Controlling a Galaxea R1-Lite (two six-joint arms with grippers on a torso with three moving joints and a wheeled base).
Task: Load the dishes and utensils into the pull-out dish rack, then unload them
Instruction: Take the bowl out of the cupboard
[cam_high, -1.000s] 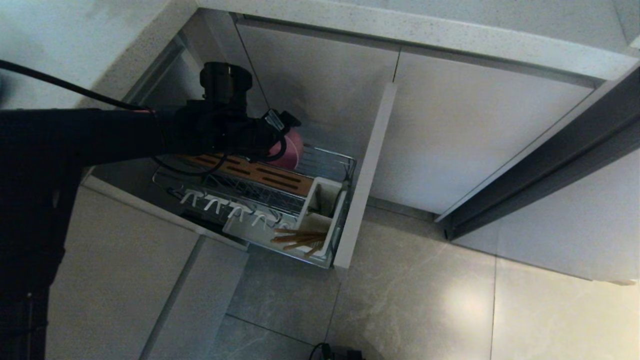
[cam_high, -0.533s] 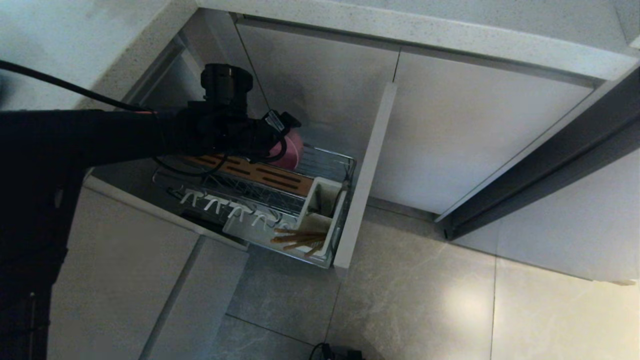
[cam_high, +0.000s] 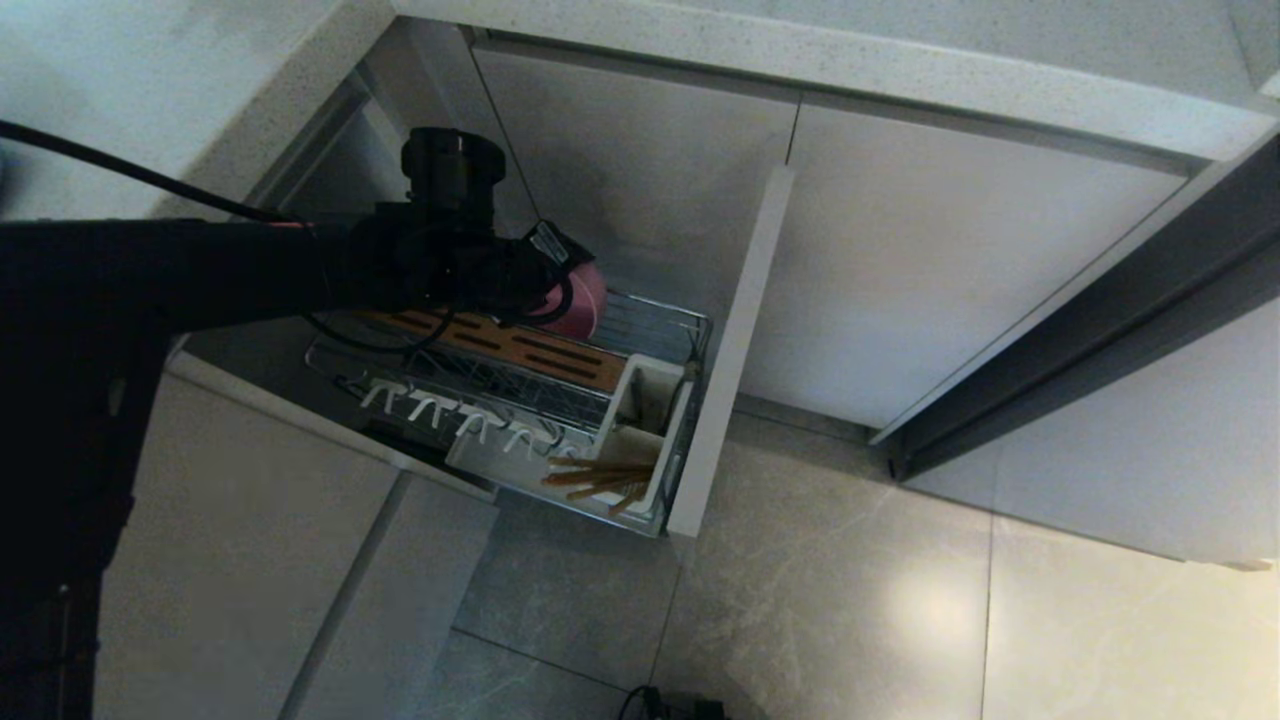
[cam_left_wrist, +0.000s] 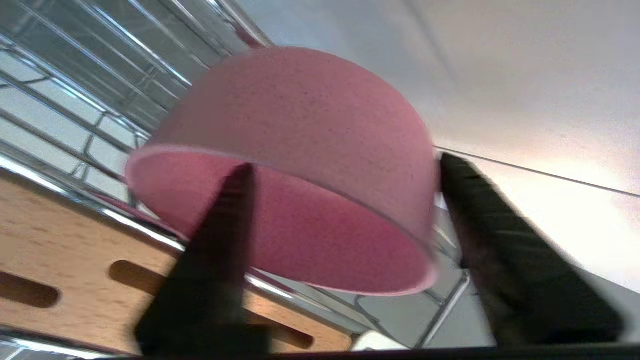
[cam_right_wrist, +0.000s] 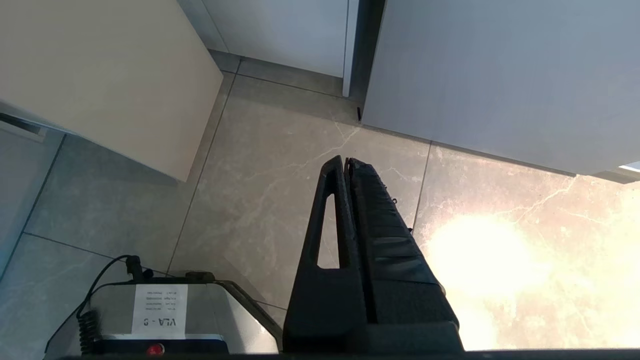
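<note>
The left gripper (cam_left_wrist: 340, 200) reaches into the pull-out dish rack (cam_high: 520, 390) with its jaws part-way apart, straddling the wall of the pink bowl (cam_left_wrist: 300, 160): one finger (cam_left_wrist: 220, 240) sits inside the bowl's mouth, the other (cam_left_wrist: 500, 240) stands just outside its wall. Whether they press the bowl I cannot tell. The bowl lies tipped on its side at the rack's rear, its mouth turned toward the gripper, above the slotted wooden strip (cam_high: 500, 345). Further right and nearer the front, the chopsticks (cam_high: 595, 478) lie in the white utensil caddy (cam_high: 640, 420), their length pointing back along the drawer. The rack's flat front panel (cam_high: 735, 340) stands edge-on beside beige cabinet doors (cam_high: 950, 260) over a grey tiled floor (cam_high: 850, 600). The right gripper (cam_right_wrist: 347, 161) hangs clenched above the floor (cam_right_wrist: 250, 180), beside the robot's base (cam_right_wrist: 160, 315).
</note>
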